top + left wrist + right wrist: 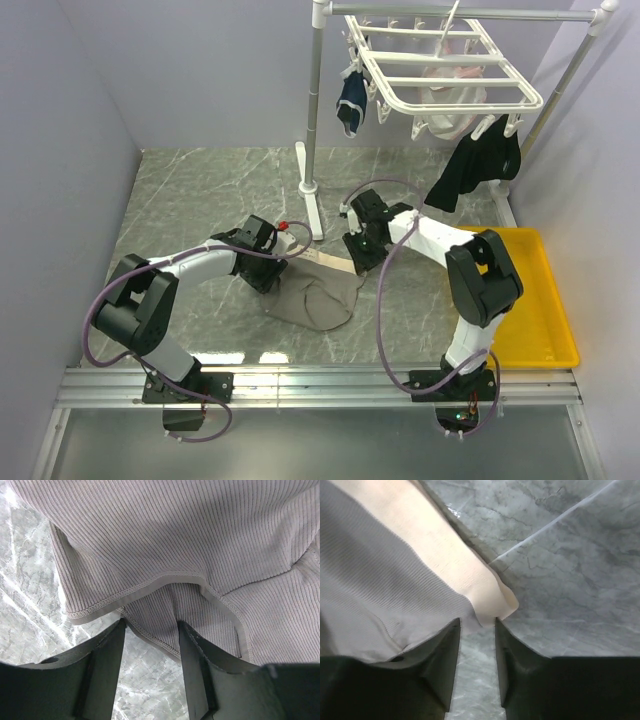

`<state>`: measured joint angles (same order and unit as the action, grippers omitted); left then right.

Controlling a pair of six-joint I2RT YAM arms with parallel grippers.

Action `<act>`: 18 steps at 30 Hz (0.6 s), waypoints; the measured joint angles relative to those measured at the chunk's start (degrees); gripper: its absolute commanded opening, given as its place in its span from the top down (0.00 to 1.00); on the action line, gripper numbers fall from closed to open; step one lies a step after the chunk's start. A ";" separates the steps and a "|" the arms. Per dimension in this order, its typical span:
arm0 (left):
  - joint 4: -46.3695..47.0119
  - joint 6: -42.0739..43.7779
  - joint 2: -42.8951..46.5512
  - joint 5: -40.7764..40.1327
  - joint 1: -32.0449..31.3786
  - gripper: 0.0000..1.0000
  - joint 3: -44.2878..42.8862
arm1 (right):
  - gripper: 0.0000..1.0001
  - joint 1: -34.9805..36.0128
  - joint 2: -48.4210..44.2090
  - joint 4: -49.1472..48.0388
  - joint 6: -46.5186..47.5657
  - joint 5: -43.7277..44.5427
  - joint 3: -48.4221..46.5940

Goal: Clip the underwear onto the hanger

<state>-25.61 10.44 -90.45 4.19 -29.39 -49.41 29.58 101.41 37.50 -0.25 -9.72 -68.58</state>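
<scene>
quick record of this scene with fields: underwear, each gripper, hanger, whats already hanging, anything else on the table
underwear: lies crumpled on the table, not yet clipped
left gripper: open, a hem of the fabric between its fingers
right gripper: open, at the corner of the beige waistband
hanger: hangs from the pole stand, beyond the arms
already on hanger: navy briefs, black garment
yellow tray: to the right of the right arm

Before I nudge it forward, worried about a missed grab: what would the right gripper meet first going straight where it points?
The beige waistband corner of the underwear, just ahead of the open right gripper; past it, only bare table. Its height above the cloth is hard to judge.
</scene>
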 measured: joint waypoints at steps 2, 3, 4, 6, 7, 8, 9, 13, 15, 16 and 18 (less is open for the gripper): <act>0.02 0.00 0.00 0.00 0.00 0.46 -0.02 | 0.57 0.00 1.92 -0.20 -0.44 0.26 -0.09; 0.00 0.00 0.00 -0.02 0.00 0.46 -0.02 | 0.59 0.00 2.91 -0.39 -0.79 0.31 -0.15; 0.02 -0.02 0.00 -0.02 0.00 0.46 -0.02 | 0.62 0.00 3.96 -0.44 -1.03 0.28 -0.33; 0.11 -0.02 -0.02 -0.07 0.00 0.46 -0.02 | 0.81 0.00 5.27 -0.42 -1.42 0.33 -1.07; 0.15 -0.02 -0.02 -0.07 0.00 0.47 -0.02 | 0.89 0.00 5.40 -0.87 -1.38 0.20 -1.33; 0.17 -0.04 -0.02 -0.07 0.00 0.47 -0.02 | 0.95 0.00 5.70 -1.05 -1.75 0.17 -1.64; 0.17 -0.04 -0.02 -0.07 0.00 0.46 -0.02 | 1.00 0.00 5.92 -1.18 -1.79 0.09 -1.73; 0.20 -0.02 -0.07 -0.13 0.00 0.48 -0.02 | 1.00 -0.22 6.05 -1.20 -1.99 -0.07 -1.81; 0.24 -0.02 -0.07 -0.15 0.09 0.49 0.02 | 1.00 -0.44 6.01 -1.18 -1.75 -0.26 -1.81; 0.24 -0.02 -0.07 -0.13 0.17 0.49 0.04 | 1.00 -0.66 5.90 -1.18 -1.57 -0.42 -1.77; 0.39 0.00 -0.07 0.04 0.50 0.49 0.11 | 1.00 -1.31 5.35 -1.14 -1.36 -0.44 -1.42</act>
<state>-25.21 10.44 -90.52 4.23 -28.88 -49.30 28.27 106.76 36.36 -1.61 -10.15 -70.00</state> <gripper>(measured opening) 0.516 0.007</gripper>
